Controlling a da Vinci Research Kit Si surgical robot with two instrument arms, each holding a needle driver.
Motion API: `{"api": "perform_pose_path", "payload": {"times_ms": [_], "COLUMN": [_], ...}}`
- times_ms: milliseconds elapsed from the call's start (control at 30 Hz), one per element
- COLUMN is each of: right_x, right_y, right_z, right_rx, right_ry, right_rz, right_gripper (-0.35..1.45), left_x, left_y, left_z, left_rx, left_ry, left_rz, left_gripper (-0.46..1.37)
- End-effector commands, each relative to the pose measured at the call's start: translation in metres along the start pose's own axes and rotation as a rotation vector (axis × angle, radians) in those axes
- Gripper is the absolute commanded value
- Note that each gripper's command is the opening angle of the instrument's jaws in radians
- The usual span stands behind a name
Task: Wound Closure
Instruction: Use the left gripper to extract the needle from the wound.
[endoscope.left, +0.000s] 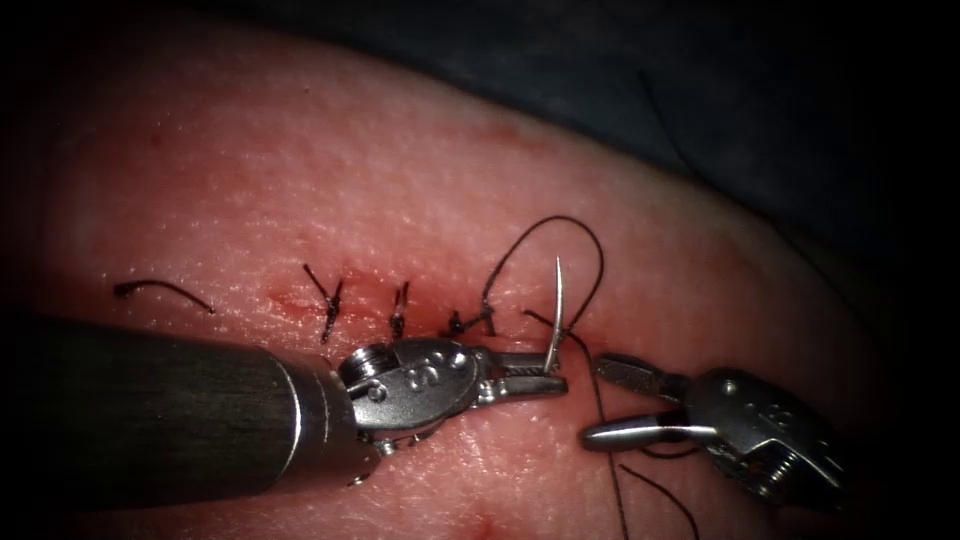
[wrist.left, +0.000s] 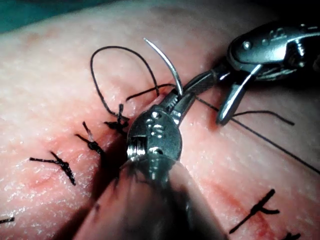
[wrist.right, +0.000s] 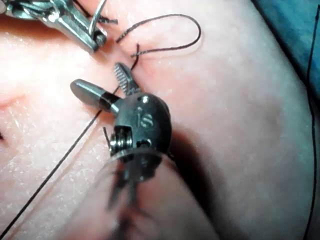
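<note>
Two steel needle drivers meet at the right end of the cut: the left arm's tool (endoscope.left: 535, 380) has its jaws clenched on the thin curved silver needle (endoscope.left: 556, 315) near its swaged tail, so the needle stands free of the tissue with its point up, as the left wrist view also shows (wrist.left: 167, 67). The right arm's tool (endoscope.left: 615, 400) has its jaws spread wide and grasps nothing, just beside the needle holder's tip. Dark braided thread (endoscope.left: 560, 235) arcs in a loop from the needle's tail above the pale pink pork tissue (endoscope.left: 300, 180). Left of the tools, three tied dark stitches (endoscope.left: 400, 312) cross the reddened cut (endoscope.left: 290, 300). By my reading, a further stitch is being prepared; it would call for careful aiming of the needle.
</note>
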Motion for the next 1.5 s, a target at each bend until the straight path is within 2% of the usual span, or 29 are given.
{"api": "perform_pose_path", "payload": {"times_ms": [33,167,300,467,633,867,967,1100,1367,1433,1467,1500], "right_x": [0.0001,0.0001,-0.0012,-0.002,-0.0019,-0.0018,-0.0018,-0.0019,-0.0023,-0.0023,-0.0023,-0.0023], "right_y": [0.0,-0.0006,-0.0003,0.0008,0.0012,0.0017,0.0019,0.0021,0.0025,0.0025,0.0025,0.0025], "right_z": [0.0002,0.0015,0.0025,0.0023,0.0017,0.0022,0.0024,0.0023,0.0019,0.0018,0.0018,0.0018], "right_rx": [0.007,0.014,-0.01,-0.058,-0.078,-0.099,-0.101,-0.11,-0.124,-0.136,-0.158,-0.163], "right_ry": [-0.016,-0.068,-0.152,-0.225,-0.232,-0.247,-0.246,-0.244,-0.241,-0.239,-0.236,-0.235], "right_rz": [-0.016,-0.044,-0.066,-0.101,-0.126,-0.149,-0.149,-0.152,-0.157,-0.157,-0.156,-0.156], "right_gripper": [0.7,0.66,0.63,0.62,0.61,0.6,0.6,0.59,0.58,0.58,0.58,0.59], "left_x": [0.0002,0.0008,0.0014,0.003,0.0043,0.0067,0.0076,0.0098,0.014,0.0153,0.0161,0.0165], "left_y": [0.0002,0.0004,0.0012,0.0026,0.0044,0.0066,0.0072,0.0082,0.0102,0.0109,0.0114,0.0115], "left_z": [0.0,-0.0003,-0.0006,-0.0018,-0.0032,-0.0047,-0.0051,-0.0066,-0.0108,-0.0121,-0.0129,-0.0132], "left_rx": [-0.021,-0.03,-0.026,-0.045,-0.075,-0.12,-0.139,-0.169,-0.171,-0.175,-0.174,-0.173], "left_ry": [0.007,0.038,0.049,0.083,0.105,0.135,0.148,0.173,0.233,0.247,0.256,0.261], "left_rz": [-0.009,-0.055,-0.128,-0.228,-0.327,-0.367,-0.301,-0.096,-0.031,0.051,0.134,0.177], "left_gripper": [-0.35,-0.35,-0.35,-0.35,-0.35,-0.35,-0.35,-0.35,-0.35,-0.35,-0.35,-0.35]}}
